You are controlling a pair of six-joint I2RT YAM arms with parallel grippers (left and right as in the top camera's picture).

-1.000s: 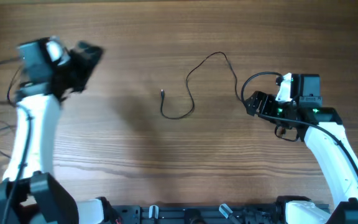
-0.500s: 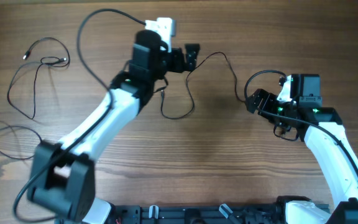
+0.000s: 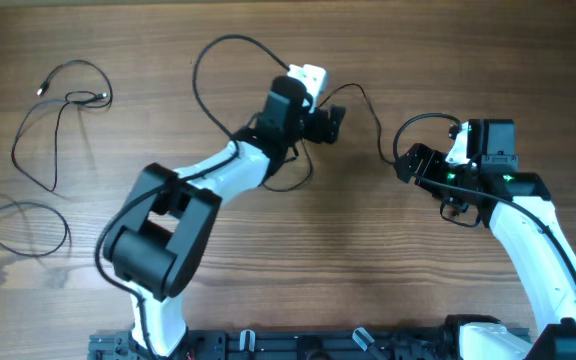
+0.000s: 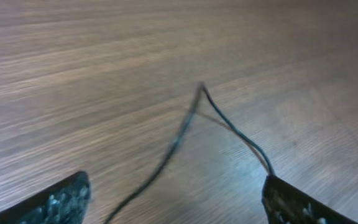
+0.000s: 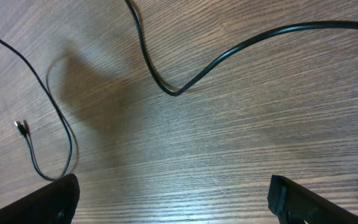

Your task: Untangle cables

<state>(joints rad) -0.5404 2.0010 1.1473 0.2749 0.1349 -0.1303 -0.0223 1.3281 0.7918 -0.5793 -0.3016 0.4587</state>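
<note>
A thin black cable (image 3: 375, 118) lies on the wooden table at centre, partly under my left arm. My left gripper (image 3: 335, 122) hovers over its upper loop, open and empty. In the left wrist view the cable (image 4: 229, 124) runs blurred between the open fingers (image 4: 179, 205). My right gripper (image 3: 404, 165) is open and empty above the cable's right part. The right wrist view shows the cable's loop (image 5: 59, 121) and small plug (image 5: 20, 126) ahead to the left of its open fingers (image 5: 176, 205). Two more thin cables (image 3: 88, 97) (image 3: 66, 232) lie loose at the far left.
The middle cable curves across the table in front of my right gripper, and a thicker black camera cord loops beside it in the overhead view (image 3: 396, 135). My left arm's own cord (image 3: 208, 60) arcs above its forearm.
My left arm has swung from the far left of the table to the centre, over the middle cable. The right arm has not moved.
</note>
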